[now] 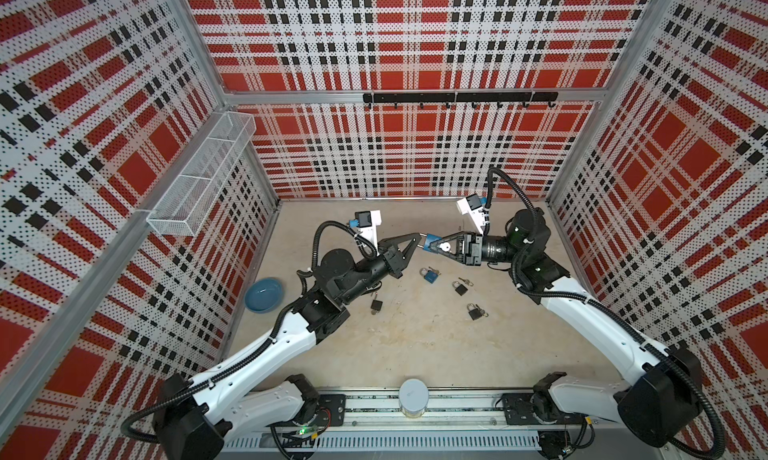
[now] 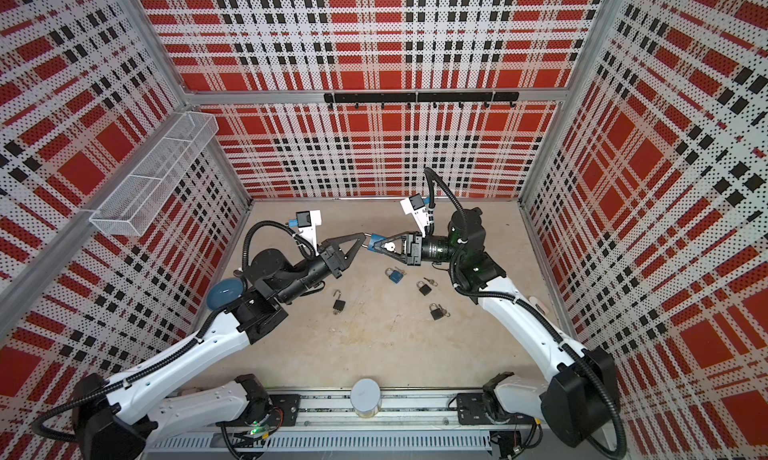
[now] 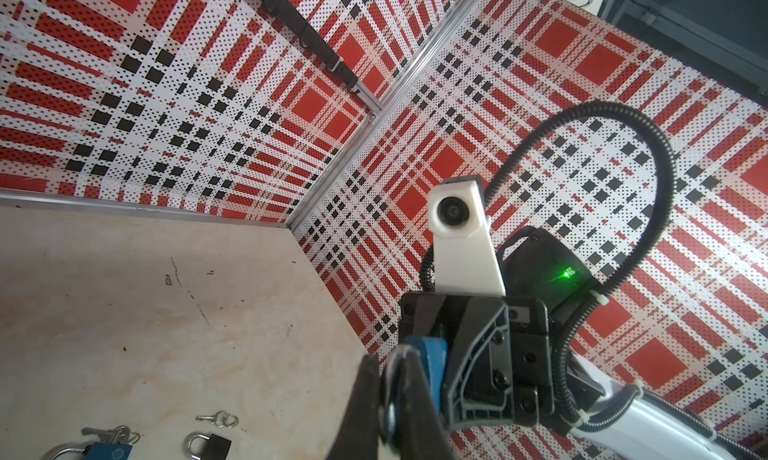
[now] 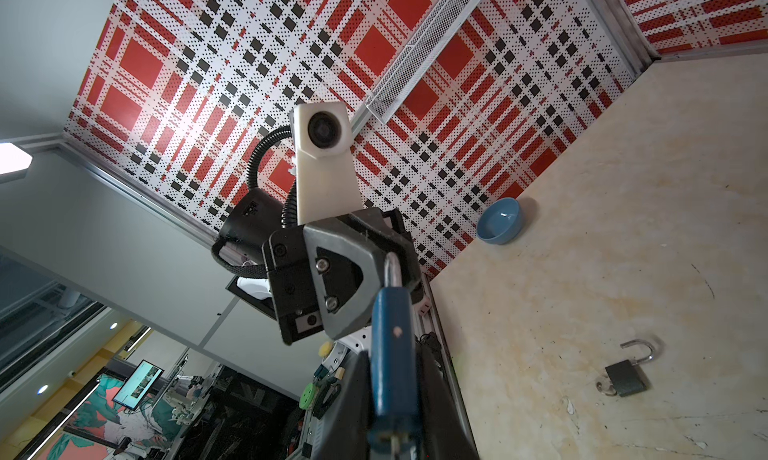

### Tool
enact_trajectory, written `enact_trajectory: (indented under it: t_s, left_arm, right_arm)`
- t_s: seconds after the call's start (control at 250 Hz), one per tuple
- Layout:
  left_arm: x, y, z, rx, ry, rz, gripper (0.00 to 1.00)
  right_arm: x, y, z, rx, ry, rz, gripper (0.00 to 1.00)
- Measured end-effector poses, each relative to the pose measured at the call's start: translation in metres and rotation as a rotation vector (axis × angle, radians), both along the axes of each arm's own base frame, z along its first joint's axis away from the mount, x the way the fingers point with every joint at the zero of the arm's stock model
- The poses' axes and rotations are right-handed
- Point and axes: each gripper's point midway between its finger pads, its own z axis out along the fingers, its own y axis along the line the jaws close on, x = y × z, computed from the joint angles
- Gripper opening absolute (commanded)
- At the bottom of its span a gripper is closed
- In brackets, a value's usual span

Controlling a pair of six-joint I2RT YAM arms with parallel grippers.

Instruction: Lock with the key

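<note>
Holding the blue padlock (image 4: 392, 345) in mid-air above the far centre of the table (image 1: 415, 354), the right gripper (image 1: 431, 245) has its jaws closed narrowly on the lock body. The left gripper (image 1: 417, 238), jaws almost fully closed, pinches the shackle (image 4: 392, 270) from the left. A key (image 4: 395, 439) protrudes from the body's base, between the right fingers. The shackle is seen edge-on, so it cannot be determined whether it is seated.

Probable hazards:
- Shackle slip: the rounded bar offers little contact, so an off-axis push could rotate it in the left jaws.
- Jamming: a free leg misaligned with its hole would bind under pressure.
- Key damage: side load from the right fingers could bend it.
</note>
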Motion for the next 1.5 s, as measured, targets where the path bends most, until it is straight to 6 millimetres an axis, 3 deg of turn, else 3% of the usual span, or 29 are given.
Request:
enact_trajectory:
  t_s: [0.172, 0.316, 0.644, 0.924, 1.196, 1.244, 1.336, 1.5]
  left_arm:
    - [-0.005, 0.008, 0.003, 0.002, 0.001, -0.05, 0.0]
    - [-0.007, 0.014, 0.003, 0.004, 0.011, -0.095, 0.11]
    - [-0.014, 0.017, -0.004, 0.004, 0.077, -0.176, 0.2]
    - [-0.016, 0.017, -0.001, -0.025, 0.104, -0.202, 0.0]
    - [-0.016, 0.018, 0.0, -0.034, 0.106, -0.204, 0.0]
    - [-0.015, 0.019, -0.001, -0.037, 0.107, -0.201, 0.0]
    - [-0.013, 0.022, -0.004, -0.039, 0.113, -0.189, 0.0]
    - [-0.008, 0.029, -0.009, -0.038, 0.125, -0.167, 0.0]
  right_arm:
    - [-0.005, 0.005, -0.001, -0.002, -0.017, 0.018, 0.0]
    - [-0.006, 0.008, -0.004, -0.005, -0.016, 0.025, 0.0]
    - [-0.009, 0.016, -0.006, -0.001, -0.047, 0.041, 0.0]
    - [-0.01, 0.016, -0.003, 0.007, -0.08, 0.042, 0.0]
    - [-0.01, 0.017, -0.002, 0.011, -0.084, 0.044, 0.0]
    - [-0.01, 0.017, -0.003, 0.011, -0.082, 0.044, 0.14]
    - [-0.01, 0.016, -0.007, 0.011, -0.076, 0.043, 0.18]
    - [-0.002, 0.012, -0.011, 0.036, -0.051, 0.022, 0.4]
